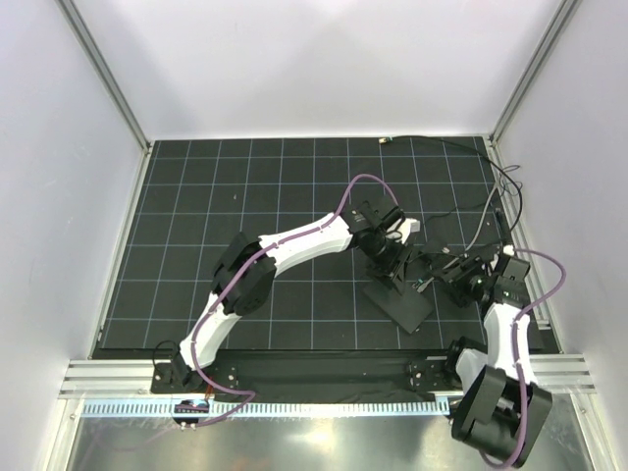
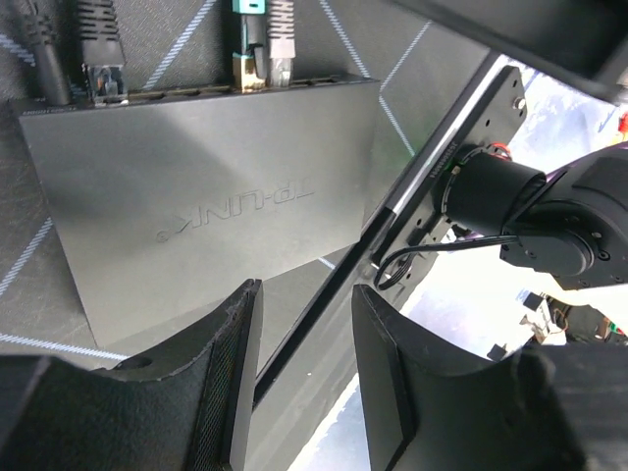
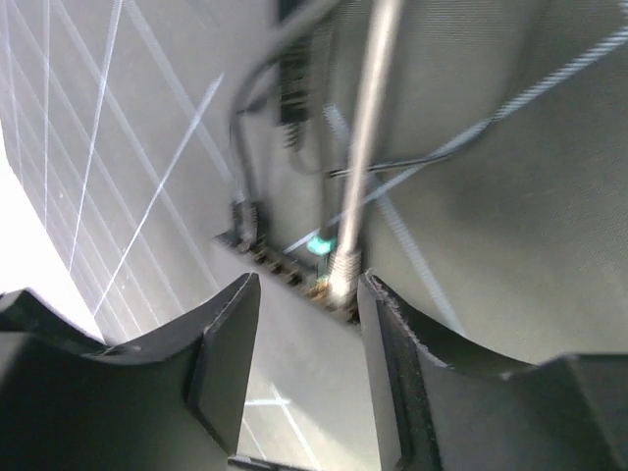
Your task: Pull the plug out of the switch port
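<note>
I am reading only one marking, and it is coming through the left wrist camera: the TP-LINK lettering (image 2: 238,209), stamped tone on tone in the flat dark top of the switch box (image 2: 128,265). From this camera the brand name is showing upside down and climbing slightly toward the right. I am finding nothing legible in the overhead view or in the right wrist view, where any print is coming through too small or too blurred.
</note>
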Robot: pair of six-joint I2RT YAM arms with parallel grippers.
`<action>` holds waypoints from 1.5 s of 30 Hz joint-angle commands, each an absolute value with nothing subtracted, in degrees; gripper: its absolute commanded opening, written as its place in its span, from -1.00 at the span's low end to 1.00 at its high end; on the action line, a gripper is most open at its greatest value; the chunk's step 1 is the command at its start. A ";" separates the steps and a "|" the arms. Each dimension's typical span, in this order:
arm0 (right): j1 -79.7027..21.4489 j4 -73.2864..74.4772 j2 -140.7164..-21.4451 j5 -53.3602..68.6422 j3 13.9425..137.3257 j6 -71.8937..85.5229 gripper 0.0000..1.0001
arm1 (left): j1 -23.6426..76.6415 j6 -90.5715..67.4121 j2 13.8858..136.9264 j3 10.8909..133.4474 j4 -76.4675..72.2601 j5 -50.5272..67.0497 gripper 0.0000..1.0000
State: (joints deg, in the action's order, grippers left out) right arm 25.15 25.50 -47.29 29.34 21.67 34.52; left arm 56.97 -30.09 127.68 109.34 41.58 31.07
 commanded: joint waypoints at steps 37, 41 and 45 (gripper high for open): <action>20.92 16.43 -56.52 31.12 18.11 34.63 -0.07 | 56.34 -30.06 128.41 109.69 40.08 32.43 -0.09; 19.95 17.13 -57.30 31.03 17.84 34.63 -0.13 | 56.08 -30.93 129.37 110.83 39.81 34.10 -0.09; 19.78 17.14 -57.57 30.14 17.67 34.89 -0.21 | 56.07 -31.46 131.04 111.36 39.64 34.98 -0.10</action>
State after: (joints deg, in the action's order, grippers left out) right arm 20.29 16.60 -57.41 31.53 15.86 35.03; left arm 56.49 -30.85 130.28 109.40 39.94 32.88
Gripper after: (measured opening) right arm 0.405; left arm 0.452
